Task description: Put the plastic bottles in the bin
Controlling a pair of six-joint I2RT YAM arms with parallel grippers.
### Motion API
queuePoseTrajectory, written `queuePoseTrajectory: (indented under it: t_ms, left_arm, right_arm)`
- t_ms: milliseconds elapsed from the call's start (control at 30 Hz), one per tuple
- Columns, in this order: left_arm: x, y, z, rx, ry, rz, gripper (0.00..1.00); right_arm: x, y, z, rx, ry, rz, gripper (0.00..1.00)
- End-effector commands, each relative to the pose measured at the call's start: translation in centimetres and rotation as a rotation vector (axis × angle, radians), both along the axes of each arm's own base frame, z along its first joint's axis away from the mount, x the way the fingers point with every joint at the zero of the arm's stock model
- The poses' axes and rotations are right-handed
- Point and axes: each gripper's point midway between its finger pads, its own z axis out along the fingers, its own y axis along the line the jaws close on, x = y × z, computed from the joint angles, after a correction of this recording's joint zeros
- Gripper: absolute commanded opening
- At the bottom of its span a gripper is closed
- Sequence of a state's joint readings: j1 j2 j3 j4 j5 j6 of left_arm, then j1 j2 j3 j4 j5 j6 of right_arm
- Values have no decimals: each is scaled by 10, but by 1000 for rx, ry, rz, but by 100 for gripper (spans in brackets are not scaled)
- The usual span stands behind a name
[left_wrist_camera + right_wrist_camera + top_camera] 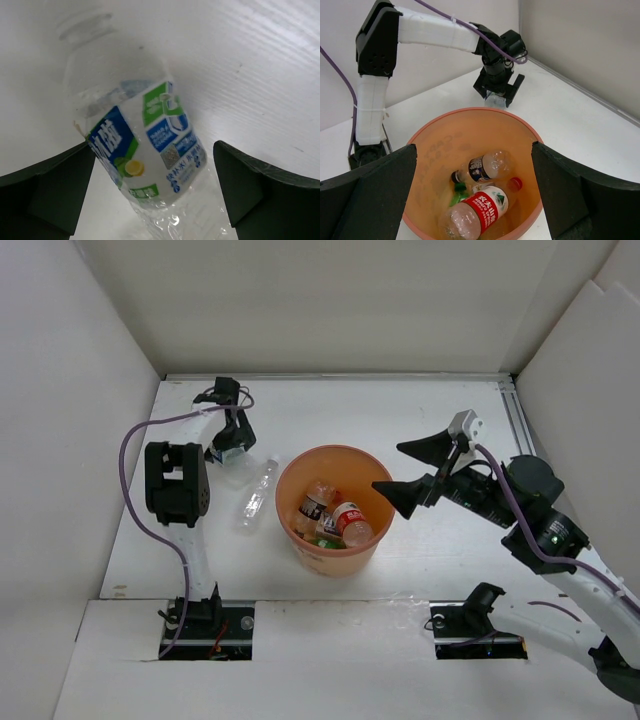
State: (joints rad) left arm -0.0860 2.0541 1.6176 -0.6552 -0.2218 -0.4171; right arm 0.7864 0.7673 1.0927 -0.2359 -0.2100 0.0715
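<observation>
The bin (335, 558) is standing on the table (430, 420) between the 2 arms, well forward of their bases; at least 3 bottles are lying inside it: a red-labelled bottle (350, 523) with a red cap on top, a dark-labelled bottle (313, 502) beside it, and a green bottle (325, 540) showing only partly beneath them; just left of the bin, a loose bottle (256, 495) of clear plastic is lying flat on the table, apart from the rim; the right gripper (412, 471) is hovering just beside the bin's right rim, its jaws spread wide and carrying nothing; farthest back, the left gripper (228, 452) is pointing down at the table, its fingers (55, 190) standing apart on either side of a labelled bottle (150, 145); that bottle, clear with a blue, white and green label, is lying tilted on the table between them, and the jaws are not closing on it.
</observation>
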Motion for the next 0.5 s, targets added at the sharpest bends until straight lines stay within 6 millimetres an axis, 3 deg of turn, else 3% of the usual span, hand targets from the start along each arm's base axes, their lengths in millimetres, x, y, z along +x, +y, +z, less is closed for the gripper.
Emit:
queuePoseTrajectory:
  t_ms: [0,267,467]
  left_arm:
    - [20,2,40,28,-74,-16,100]
    - [14,3,-2,35,22,19,100]
    - [10,6,-21,49,50,53,100]
  right_arm:
    - [-3,-1,9,29,-23,4,100]
    - [0,0,4,17,-10,-5,100]
    - [4,4,1,10,-3,-5,100]
